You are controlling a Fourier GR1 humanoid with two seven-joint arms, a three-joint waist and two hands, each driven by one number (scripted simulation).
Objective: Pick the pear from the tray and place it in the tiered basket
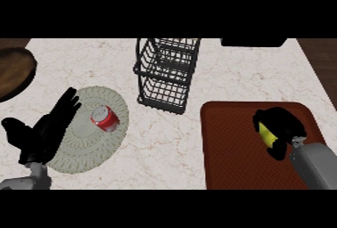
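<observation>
Head view: at the frame's lower right, the right hand curls around the yellow-green pear above the red tray; transfer to the tiered basket, upper centre, remains undone.

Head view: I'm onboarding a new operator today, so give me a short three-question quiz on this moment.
1. True or false: the pear already lies in the tiered basket.
2. Which hand is curled round the pear? A) left hand B) right hand
3. Fill in: the red can lies on the round woven ____.

Key: 1 false, it is in the right hand over the tray. 2 B. 3 mat.
</observation>
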